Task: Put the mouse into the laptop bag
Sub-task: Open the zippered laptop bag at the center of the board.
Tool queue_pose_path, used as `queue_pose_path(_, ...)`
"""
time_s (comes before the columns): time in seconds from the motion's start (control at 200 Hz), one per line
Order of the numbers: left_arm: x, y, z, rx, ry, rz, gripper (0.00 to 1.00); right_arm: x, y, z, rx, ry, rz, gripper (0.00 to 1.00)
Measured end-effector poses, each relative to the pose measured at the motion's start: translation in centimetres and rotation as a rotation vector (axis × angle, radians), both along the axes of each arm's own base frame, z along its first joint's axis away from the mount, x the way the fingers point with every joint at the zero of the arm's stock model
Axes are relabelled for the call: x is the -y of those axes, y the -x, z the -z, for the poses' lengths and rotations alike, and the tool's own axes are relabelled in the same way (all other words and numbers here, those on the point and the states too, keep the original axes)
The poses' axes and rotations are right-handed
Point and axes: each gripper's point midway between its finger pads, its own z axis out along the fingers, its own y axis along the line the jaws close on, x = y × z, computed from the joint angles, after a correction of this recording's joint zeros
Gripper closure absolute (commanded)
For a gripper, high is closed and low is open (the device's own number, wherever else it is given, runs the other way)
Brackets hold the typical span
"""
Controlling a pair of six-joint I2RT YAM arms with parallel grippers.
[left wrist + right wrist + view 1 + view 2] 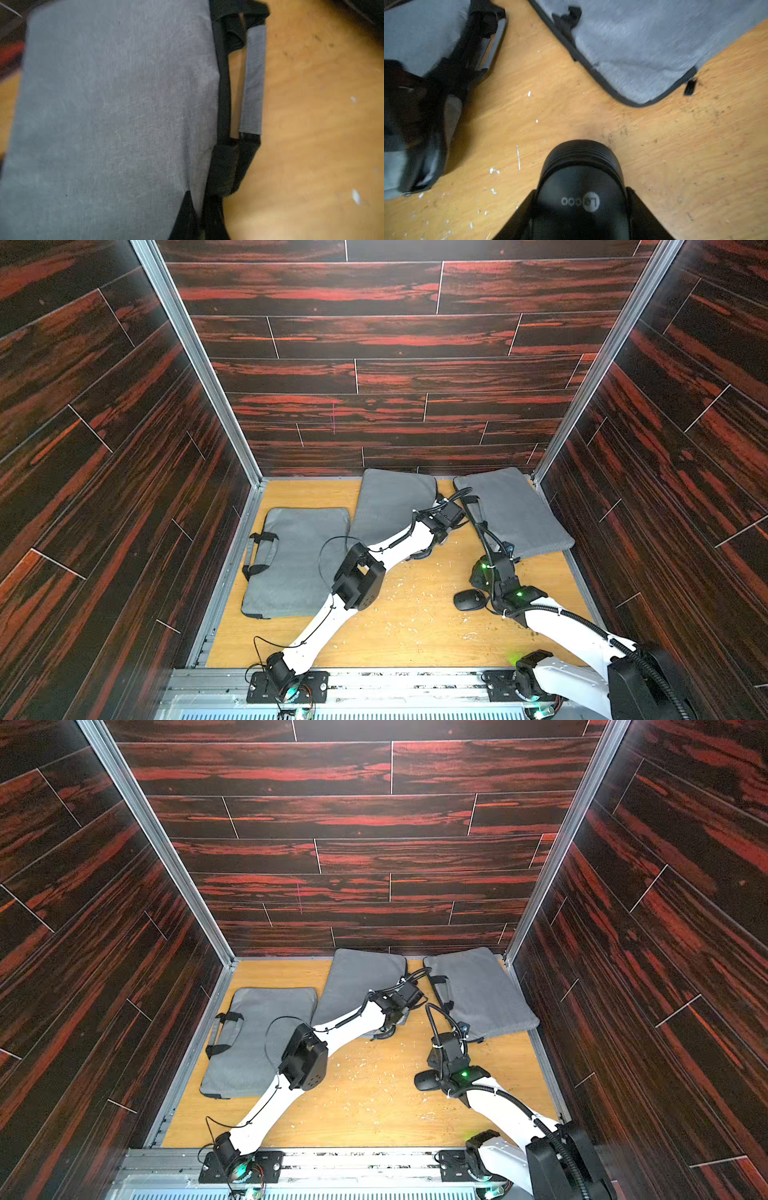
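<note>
- Three grey laptop bags lie on the table (415, 639): the left bag (299, 560) along the left edge, the middle bag (390, 502) at the back edge, the right bag (515, 514) in the back right corner.
- The mouse (468, 600) is right of the table's middle, nearer the front edge and well apart from all three bags.
- My right gripper (581, 192) is clamped on the mouse, one finger on each flank, with its rounded end poking out ahead. I cannot tell whether it is clear of the wood.
- My left gripper (198, 205) is pinched tight on the fabric edge of the middle bag, at its near right corner, just beside the handle (252, 79). So I take that bag as the target.
- The mouse looks like hard, glossy plastic, light and domed, so I expect it to be slippery. The flanks are the place to hold it; a squeeze on the curved top would likely squirt it out.
- The bag is soft and floppy. I reckon its mouth sags shut unless that pinched edge is lifted before the mouse goes in.
</note>
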Motion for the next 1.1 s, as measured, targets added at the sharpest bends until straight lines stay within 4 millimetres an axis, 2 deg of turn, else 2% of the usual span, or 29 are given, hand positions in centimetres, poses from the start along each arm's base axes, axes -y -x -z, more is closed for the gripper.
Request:
queue_pose_path(0.195,-0.8,3.3,-1.0,-0.095,0.11,0.032,1.0,-0.6,0.1,-0.2,0.001,-0.032,-0.022,0.59)
queue_pose_path(0.266,-1.0,5.0,-1.4,-0.121,0.17,0.045,0.83,-0.7,0.1,-0.2,0.009,-0.041,-0.025,0.59)
queue_pose_path(0.326,-1.3,6.5,-1.6,-0.145,0.226,0.05,0.75,-0.7,0.3,-0.1,0.009,-0.049,-0.025,0.59)
queue_pose_path(0.416,-1.7,8.4,-2.1,-0.171,0.291,0.059,0.74,-0.7,0.5,0.2,0.001,-0.054,-0.029,0.59)
queue_pose_path(0.476,-1.7,8.9,-2.3,-0.173,0.322,0.06,0.74,-0.8,0.5,0.2,0.003,-0.06,-0.031,0.59)
queue_pose_path(0.536,-1.5,9.0,-2.2,-0.173,0.344,0.059,0.75,-1.0,0.5,0.1,0.007,-0.067,-0.035,0.6)
queue_pose_path(0.711,-1.3,8.9,-1.9,-0.175,0.376,0.042,1.0,-0.8,1.0,1.0,-0.009,-0.069,-0.036,0.59)
queue_pose_path(0.927,-0.6,8.8,-2.3,-0.174,0.407,0.053,1.0,-0.5,0.3,0.9,-0.009,-0.082,-0.015,0.6)
queue_pose_path(1.102,0.0,8.8,-4.0,-0.167,0.457,0.071,1.0,0.7,-3.1,0.0,-0.002,-0.123,0.047,0.61)
